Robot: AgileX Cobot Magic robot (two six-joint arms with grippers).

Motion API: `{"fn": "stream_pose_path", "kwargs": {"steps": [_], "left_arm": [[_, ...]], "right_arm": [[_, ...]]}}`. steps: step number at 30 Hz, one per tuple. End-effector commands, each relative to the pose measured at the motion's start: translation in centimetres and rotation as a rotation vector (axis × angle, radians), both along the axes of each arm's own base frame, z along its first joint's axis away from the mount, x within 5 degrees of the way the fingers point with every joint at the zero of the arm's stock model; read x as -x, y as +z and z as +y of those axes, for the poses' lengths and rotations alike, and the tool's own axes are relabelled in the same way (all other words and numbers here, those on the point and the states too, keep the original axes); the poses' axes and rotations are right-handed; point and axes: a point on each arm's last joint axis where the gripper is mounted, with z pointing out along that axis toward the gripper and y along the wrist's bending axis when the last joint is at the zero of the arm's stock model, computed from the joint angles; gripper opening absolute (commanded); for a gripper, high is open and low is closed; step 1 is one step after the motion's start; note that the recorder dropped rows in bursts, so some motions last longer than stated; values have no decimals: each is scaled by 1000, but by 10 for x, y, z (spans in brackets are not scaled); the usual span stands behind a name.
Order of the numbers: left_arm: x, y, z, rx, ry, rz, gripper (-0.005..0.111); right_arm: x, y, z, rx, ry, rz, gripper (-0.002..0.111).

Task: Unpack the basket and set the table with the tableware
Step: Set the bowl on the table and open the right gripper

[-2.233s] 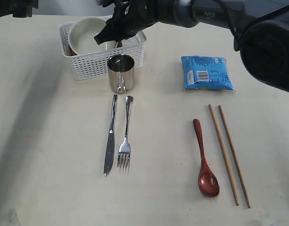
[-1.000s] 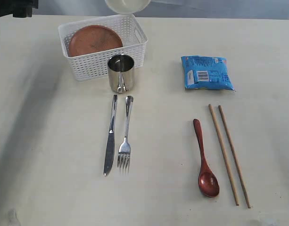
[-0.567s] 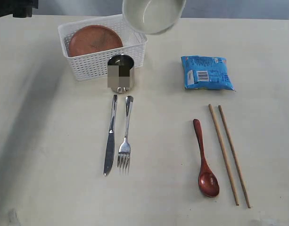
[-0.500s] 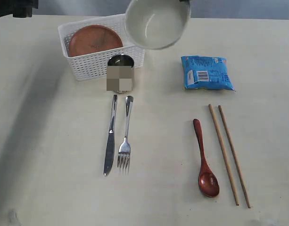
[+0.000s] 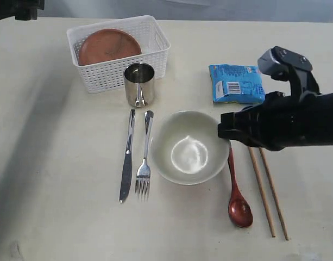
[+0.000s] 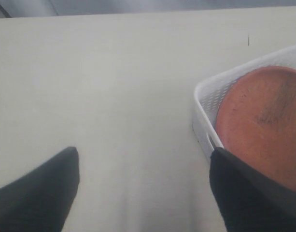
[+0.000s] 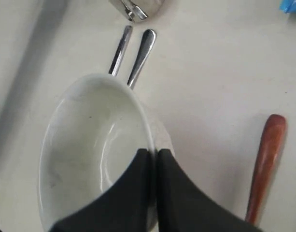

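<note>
The cream bowl (image 5: pixel 187 155) sits low over the table (image 5: pixel 57 163) between the fork (image 5: pixel 144 163) and the dark red spoon (image 5: pixel 236 185). My right gripper (image 5: pixel 222 132) is shut on the bowl's rim (image 7: pixel 150 140), one finger inside and one outside. The white basket (image 5: pixel 118 51) at the back holds the reddish-brown plate (image 5: pixel 109 46). The steel cup (image 5: pixel 139 84) stands in front of the basket. Knife (image 5: pixel 127 157) and fork lie side by side; two chopsticks (image 5: pixel 264 179) lie right of the spoon. My left gripper (image 6: pixel 143 159) hangs open beside the basket (image 6: pixel 205 125), holding nothing.
A blue snack packet (image 5: pixel 236 83) lies at the back right, just beyond my right arm (image 5: pixel 296 122). The knife and fork handles (image 7: pixel 133 53) point toward the cup.
The bowl was lifted out of the basket, carried right and forward, and lowered to the spot between fork and spoon. The plate in the basket became visible.
</note>
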Motion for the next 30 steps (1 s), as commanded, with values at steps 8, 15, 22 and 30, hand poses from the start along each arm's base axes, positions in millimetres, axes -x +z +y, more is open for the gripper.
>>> {"fn": "stream_pose_path", "kwargs": {"steps": [8, 15, 22, 30], "left_arm": [[2, 1, 0, 15, 8, -4, 70], [2, 1, 0, 15, 8, -4, 70], [2, 0, 0, 15, 8, 0, 70], [0, -5, 0, 15, 8, 13, 70]], "right_arm": [[6, -12, -6, -29, -73, -19, 0], [7, -13, -6, -41, -90, -6, 0], [6, -18, -8, -24, -122, 9, 0], [0, -27, -6, -35, -147, 42, 0]]}}
